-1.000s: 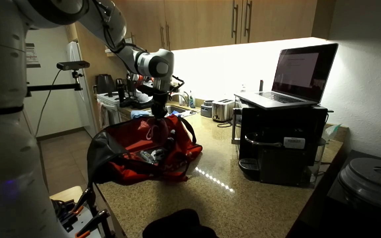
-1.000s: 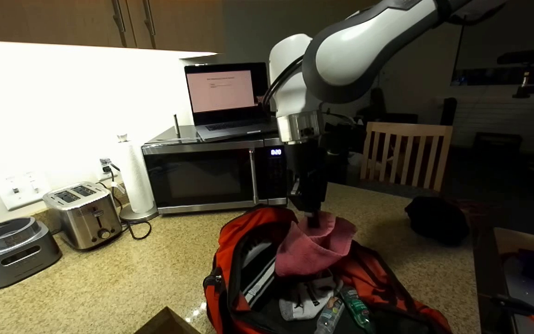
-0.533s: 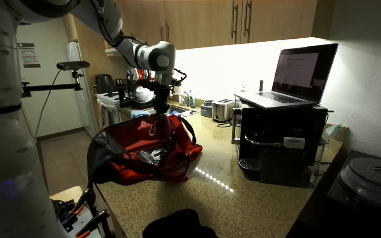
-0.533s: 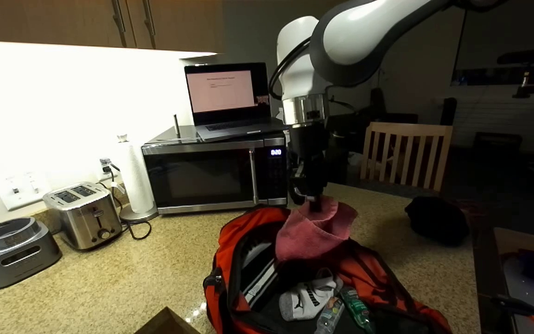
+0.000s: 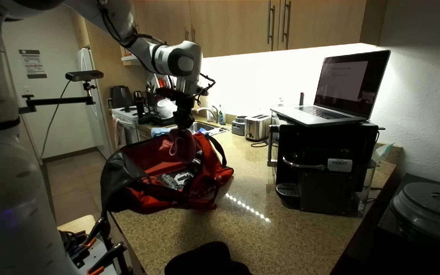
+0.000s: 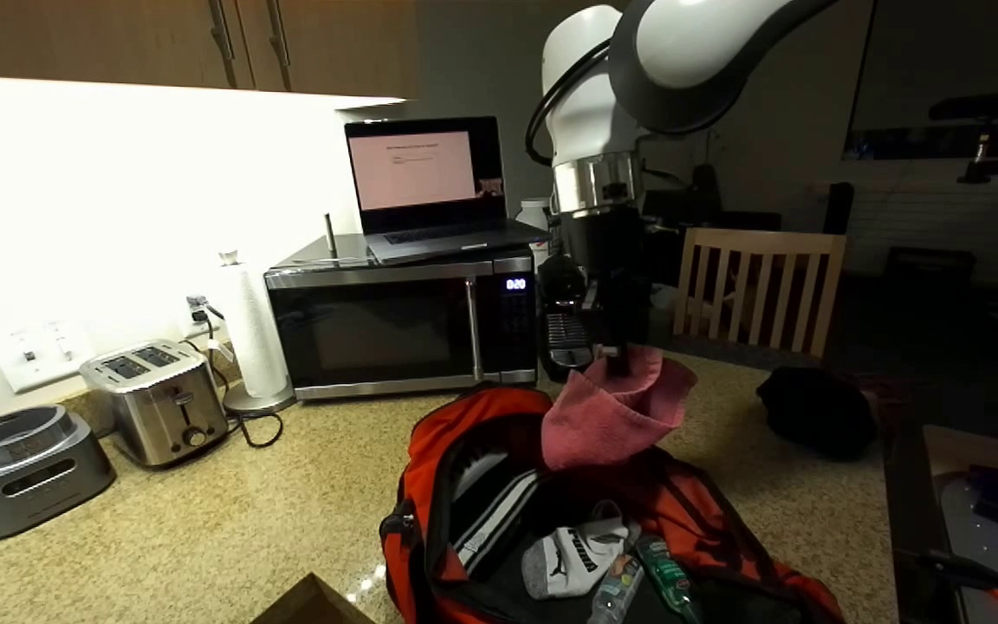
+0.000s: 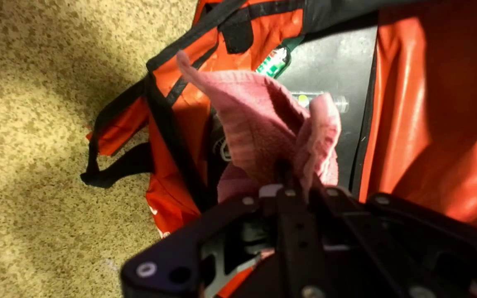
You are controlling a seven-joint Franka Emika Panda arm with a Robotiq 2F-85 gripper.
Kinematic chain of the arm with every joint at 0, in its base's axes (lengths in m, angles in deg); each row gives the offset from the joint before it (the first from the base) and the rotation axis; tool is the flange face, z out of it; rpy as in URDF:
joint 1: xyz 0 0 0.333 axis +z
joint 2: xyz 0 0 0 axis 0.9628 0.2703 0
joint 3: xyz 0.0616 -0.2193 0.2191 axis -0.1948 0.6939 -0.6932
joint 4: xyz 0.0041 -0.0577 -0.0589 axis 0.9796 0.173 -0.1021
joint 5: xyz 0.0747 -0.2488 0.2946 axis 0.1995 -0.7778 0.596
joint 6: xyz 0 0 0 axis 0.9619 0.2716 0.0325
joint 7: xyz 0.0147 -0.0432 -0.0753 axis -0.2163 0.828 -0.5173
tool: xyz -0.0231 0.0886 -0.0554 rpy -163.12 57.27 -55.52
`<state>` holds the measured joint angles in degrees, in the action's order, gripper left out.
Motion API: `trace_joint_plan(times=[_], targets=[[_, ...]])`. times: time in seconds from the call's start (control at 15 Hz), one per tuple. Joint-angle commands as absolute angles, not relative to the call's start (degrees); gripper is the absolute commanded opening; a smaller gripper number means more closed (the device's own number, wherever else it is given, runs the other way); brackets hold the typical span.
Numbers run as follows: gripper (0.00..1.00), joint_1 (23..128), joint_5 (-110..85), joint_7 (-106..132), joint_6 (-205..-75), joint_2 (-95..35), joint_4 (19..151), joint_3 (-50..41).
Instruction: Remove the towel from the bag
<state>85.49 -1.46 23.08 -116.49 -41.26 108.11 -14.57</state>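
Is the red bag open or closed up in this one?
Open. In an exterior view, the red bag gapes wide, showing a green bottle, a clear bottle and a white PUMA-marked cloth inside.

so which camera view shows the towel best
The wrist view: the towel looks largest there, its folds clear from above, though partly hidden. Both exterior views show it smaller, more side-on, hanging from the gripper.

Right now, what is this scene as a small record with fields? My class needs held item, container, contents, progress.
Held item: pink cloth towel
Jaws: shut on the towel
Container: open red fabric bag with black trim, on a speckled tan countertop
Contents include: white-and-grey cloth with black lettering, small clear bottle, green bottle
Progress: towel hanging at the bag's open mouth; whether fully clear, cannot tell
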Motion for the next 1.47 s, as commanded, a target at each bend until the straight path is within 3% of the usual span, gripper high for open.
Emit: trace_joint_plan(times=[0.0, 1.4], targets=[[0.05, 84.0, -0.9, 20.5, -113.7, -47.2, 112.6, -14.9], [0.05, 78.0, -0.9, 33.8, -114.6, -54.2, 120.6, -11.9]])
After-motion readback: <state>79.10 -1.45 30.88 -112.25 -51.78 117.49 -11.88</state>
